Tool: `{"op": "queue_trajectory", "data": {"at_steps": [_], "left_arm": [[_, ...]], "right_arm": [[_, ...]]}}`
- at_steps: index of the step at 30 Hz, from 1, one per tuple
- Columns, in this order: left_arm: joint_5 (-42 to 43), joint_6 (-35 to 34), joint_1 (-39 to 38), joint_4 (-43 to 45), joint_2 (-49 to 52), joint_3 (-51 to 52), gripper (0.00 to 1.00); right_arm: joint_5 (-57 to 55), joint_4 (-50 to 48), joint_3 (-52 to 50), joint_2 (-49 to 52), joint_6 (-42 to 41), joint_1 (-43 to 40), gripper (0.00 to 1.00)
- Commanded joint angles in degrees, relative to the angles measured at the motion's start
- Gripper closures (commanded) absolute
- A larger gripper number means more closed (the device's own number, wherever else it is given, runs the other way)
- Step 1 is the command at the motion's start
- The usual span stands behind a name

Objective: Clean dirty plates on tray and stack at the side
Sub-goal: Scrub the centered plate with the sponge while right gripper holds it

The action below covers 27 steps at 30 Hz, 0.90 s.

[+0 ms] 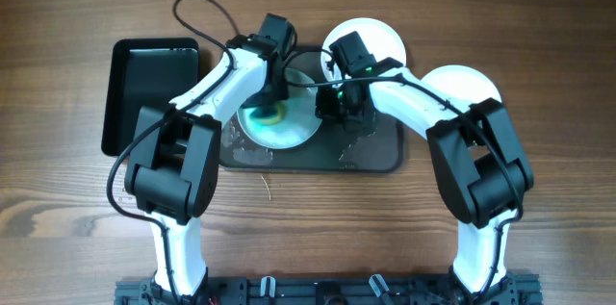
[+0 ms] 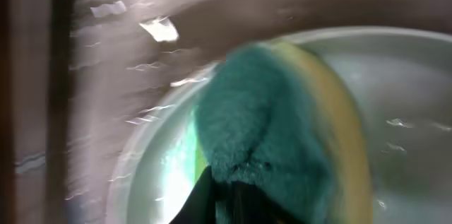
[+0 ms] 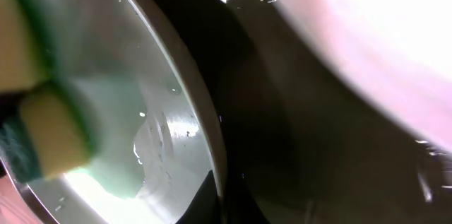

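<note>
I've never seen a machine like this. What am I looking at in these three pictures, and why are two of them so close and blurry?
It is two robot arms at a wooden table. The wide picture looks straight down; the two close ones come from a camera on each wrist. On a dark grey tray lies a pale plate with teal smears. The left fingers hold a green-and-yellow sponge on it; the right fingers are at its rim, grip unclear. Two white plates and a black tray sit beside.

On the tray (image 1: pixel 380 156) lies one plate (image 1: pixel 298 130), second plate (image 1: pixel 377 36) behind it, third plate (image 1: pixel 469 82) right, smaller tray (image 1: pixel 149 93) left
</note>
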<state>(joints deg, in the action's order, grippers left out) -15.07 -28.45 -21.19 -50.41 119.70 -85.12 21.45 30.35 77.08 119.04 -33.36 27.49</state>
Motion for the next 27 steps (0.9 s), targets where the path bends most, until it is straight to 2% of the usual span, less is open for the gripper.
{"op": "queue_trajectory", "data": {"at_steps": [1, 3, 6, 9, 11, 14, 21, 24, 25, 26, 27], "left_arm": [[-15.1, -6.99, 1.86, -3.15, 1.86, 1.64, 0.96], [-12.44, -6.88, 1.86, -4.48, 1.86, 1.64, 0.96], [0.24, -1.36, 1.86, -4.68, 1.86, 1.64, 0.96], [23.12, 12.44, 1.86, -3.15, 1.86, 1.64, 0.96], [37.07, 19.15, 1.86, -2.91, 1.86, 1.64, 0.96], [46.51, 22.27, 1.86, -2.67, 1.86, 1.64, 0.96], [47.15, 22.21, 1.86, 1.95, 1.86, 1.64, 0.96], [44.24, 22.01, 1.86, 4.15, 1.86, 1.64, 0.96], [41.55, 21.51, 1.86, 4.72, 1.86, 1.64, 0.96], [23.06, 13.55, 1.86, 5.49, 1.86, 1.64, 0.96], [18.1, 11.26, 1.86, 5.42, 1.86, 1.64, 0.96]], "right_arm": [[0.72, 0.55, 0.55, 1.51, 0.35, -0.09, 0.96], [0.72, 0.57, 0.55, 1.51, 0.39, -0.09, 0.96], [0.72, 0.57, 0.55, 1.51, 0.39, -0.09, 0.96], [0.72, 0.57, 0.55, 1.51, 0.39, -0.09, 0.96], [0.72, 0.59, 0.55, 1.51, 0.42, -0.09, 0.96], [0.72, 0.63, 0.55, 1.51, 0.46, -0.09, 0.96], [0.74, 0.63, 0.55, 1.51, 0.44, -0.09, 0.96], [0.74, 0.74, 0.55, 1.51, 0.44, -0.09, 0.96], [0.74, 0.74, 0.55, 1.51, 0.42, -0.09, 0.96], [0.74, 0.7, 0.55, 1.51, 0.42, -0.09, 0.96], [0.74, 0.7, 0.55, 1.51, 0.39, -0.09, 0.96]]}}
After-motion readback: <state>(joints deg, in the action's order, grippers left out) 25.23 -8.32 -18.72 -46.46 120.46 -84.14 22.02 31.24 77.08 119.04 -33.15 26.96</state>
